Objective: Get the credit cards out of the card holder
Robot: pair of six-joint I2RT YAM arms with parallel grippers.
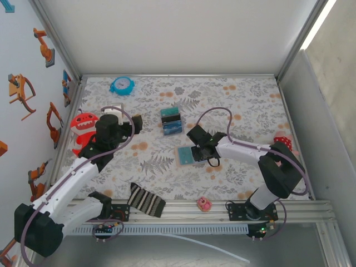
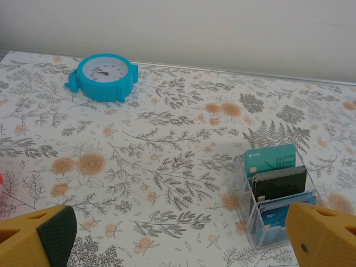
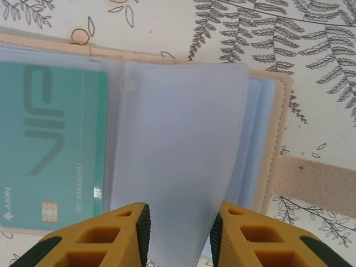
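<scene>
Hovering over open card holder (image 1: 185, 154) at desk (image 1: 245, 105) centre, right claw (image 3: 179, 214) half apart astride clear sleeve (image 3: 178, 128), gripping nothing; left claw (image 2: 178, 229) wide apart, idle. Risk: pinching sleeve, not green card (image 3: 53, 144), dragging whole holder along.

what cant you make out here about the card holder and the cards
Right wrist view: the raised frosted sleeve hides whether the card holder's pockets behind it hold cards.
Right wrist view: the bottom edge cuts off the sleeve's lower end, so whether the right gripper touches it is unclear.
Left wrist view: a finger of the left gripper hides a corner of the clear stand; its card count is unclear.
</scene>
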